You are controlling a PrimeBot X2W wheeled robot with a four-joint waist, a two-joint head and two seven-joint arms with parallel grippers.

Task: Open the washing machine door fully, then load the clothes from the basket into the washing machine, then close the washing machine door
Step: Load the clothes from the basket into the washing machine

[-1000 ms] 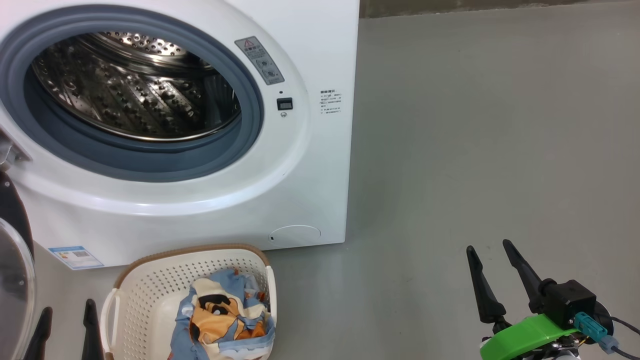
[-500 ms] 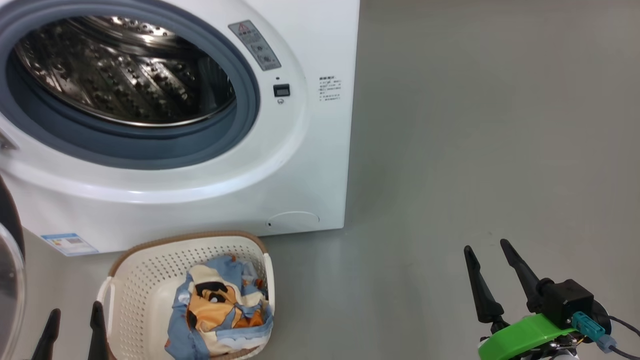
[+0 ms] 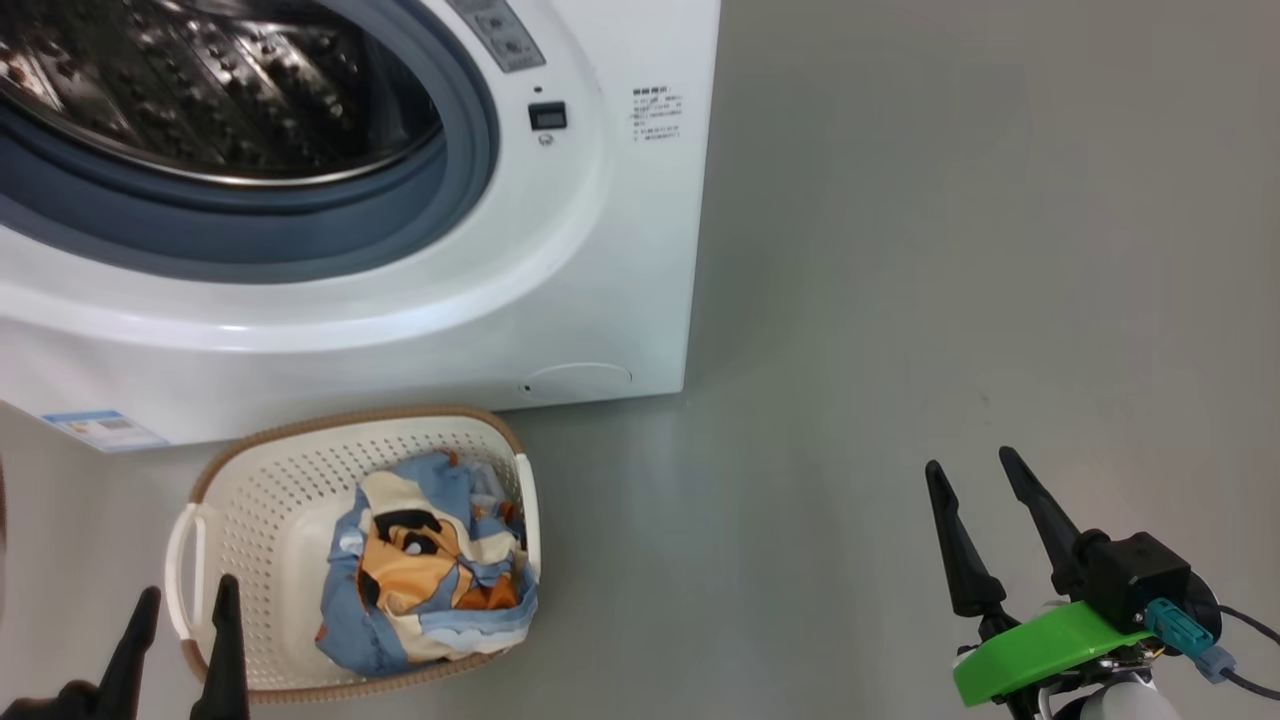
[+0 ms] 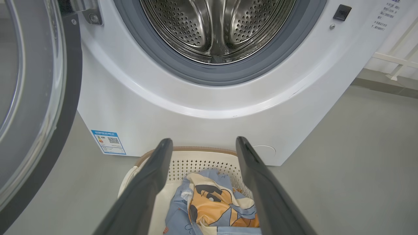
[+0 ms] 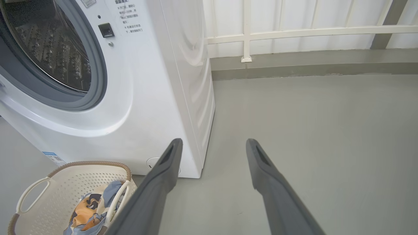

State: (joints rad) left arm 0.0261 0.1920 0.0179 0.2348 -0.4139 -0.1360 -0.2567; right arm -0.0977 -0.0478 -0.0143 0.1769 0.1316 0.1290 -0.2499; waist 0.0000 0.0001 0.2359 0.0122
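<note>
The white washing machine (image 3: 560, 270) stands with its steel drum (image 4: 215, 29) exposed. Its door (image 4: 36, 107), black-rimmed with a glass bowl, is swung wide at the left of the left wrist view. On the floor in front sits the cream basket (image 3: 260, 500) holding light-blue clothes (image 3: 425, 575) with an orange cartoon print. My left gripper (image 3: 185, 610) is open just outside the basket's near left corner, fingers pointing over it, nothing between them. My right gripper (image 3: 970, 480) is open and empty over bare floor, well right of the basket.
Grey floor (image 3: 950, 250) stretches to the right of the machine. A white wall with a railing (image 5: 294, 32) stands behind it in the right wrist view. A blue label sticker (image 4: 108, 142) marks the machine's lower left corner.
The head camera has tilted down, so machine and basket sit higher in the picture. My left fingers show more, closer to the basket's near corner. Both grippers stay open.
</note>
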